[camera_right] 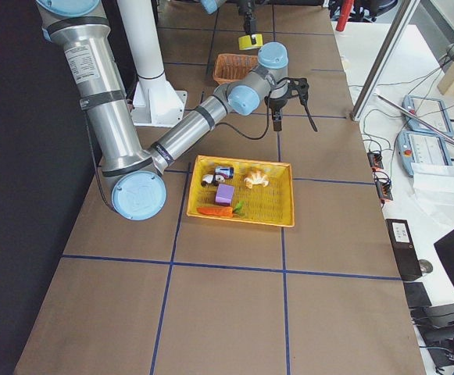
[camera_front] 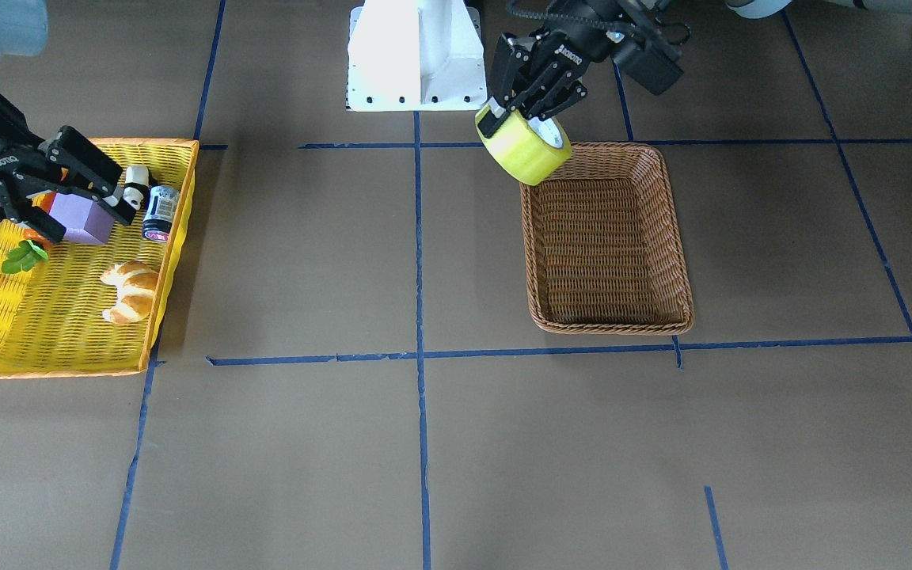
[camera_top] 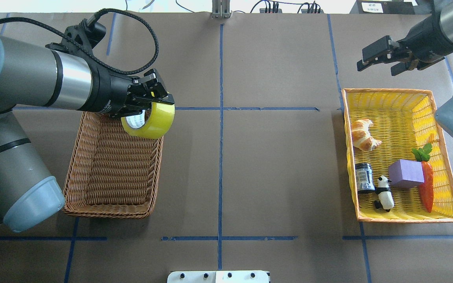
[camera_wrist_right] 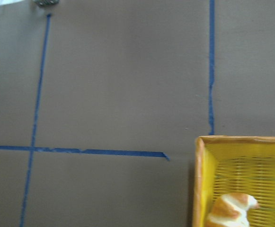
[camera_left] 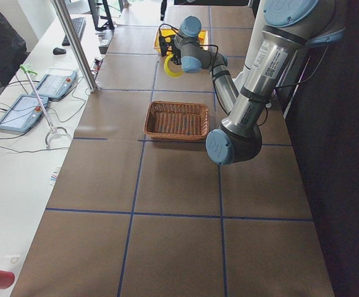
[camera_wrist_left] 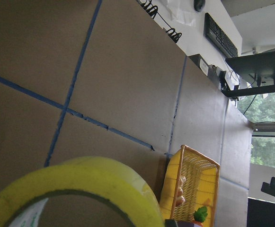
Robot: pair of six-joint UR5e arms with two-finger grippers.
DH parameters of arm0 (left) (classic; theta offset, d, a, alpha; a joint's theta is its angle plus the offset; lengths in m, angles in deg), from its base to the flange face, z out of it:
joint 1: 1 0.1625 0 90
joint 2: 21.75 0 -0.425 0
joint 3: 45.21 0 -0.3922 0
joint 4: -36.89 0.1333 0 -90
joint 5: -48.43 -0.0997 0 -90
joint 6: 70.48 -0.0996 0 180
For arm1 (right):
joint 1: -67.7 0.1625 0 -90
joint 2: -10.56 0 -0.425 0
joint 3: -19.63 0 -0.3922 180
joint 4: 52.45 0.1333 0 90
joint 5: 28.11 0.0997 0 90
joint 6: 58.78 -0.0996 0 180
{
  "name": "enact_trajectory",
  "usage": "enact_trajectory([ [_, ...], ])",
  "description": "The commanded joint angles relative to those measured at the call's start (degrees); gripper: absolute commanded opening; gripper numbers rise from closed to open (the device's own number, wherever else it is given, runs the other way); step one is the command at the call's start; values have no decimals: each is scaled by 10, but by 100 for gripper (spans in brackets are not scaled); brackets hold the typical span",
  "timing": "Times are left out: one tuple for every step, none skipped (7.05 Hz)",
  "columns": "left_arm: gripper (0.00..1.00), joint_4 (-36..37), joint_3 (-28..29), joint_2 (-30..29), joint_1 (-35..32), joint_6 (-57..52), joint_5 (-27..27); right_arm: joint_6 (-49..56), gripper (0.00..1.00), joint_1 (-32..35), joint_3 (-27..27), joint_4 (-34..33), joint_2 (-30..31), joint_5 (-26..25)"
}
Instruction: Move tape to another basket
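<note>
Tape (camera_top: 151, 124) hangs tilted under the left gripper (camera_top: 156, 101), which pinches its wall, over the basket (camera_top: 104, 214) corner, apparently held high to clear the rim. Right gripper (camera_top: 376, 59) is spread and empty, far off.

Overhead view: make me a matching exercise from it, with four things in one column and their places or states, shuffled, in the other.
Things
1. yellow-green roll of packing tape
2. brown woven wicker basket
3. golden-brown croissant
4. right pincer

Places or states
A. lying in the yellow plastic-weave basket
B. open, holding nothing
C. gripped by the left pincer, off the table
D. resting on the table, nothing in it

Pairs: 1-C, 2-D, 3-A, 4-B
</note>
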Motion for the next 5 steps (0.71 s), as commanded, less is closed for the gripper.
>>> enact_trajectory([
  [0,76,14,20,8,-103,-5,131,100,-1,-2,-100,3,-31],
  [0,77,39,41,9,-132,-13,155,100,9,-2,-101,16,-27],
  [0,77,77,42,16,-163,-29,174,100,21,-2,-106,20,-18],
  [0,73,112,42,48,-172,-50,174,100,26,-12,-114,22,-14],
  [0,73,125,42,56,-185,-53,174,100,27,-17,-115,22,-14],
])
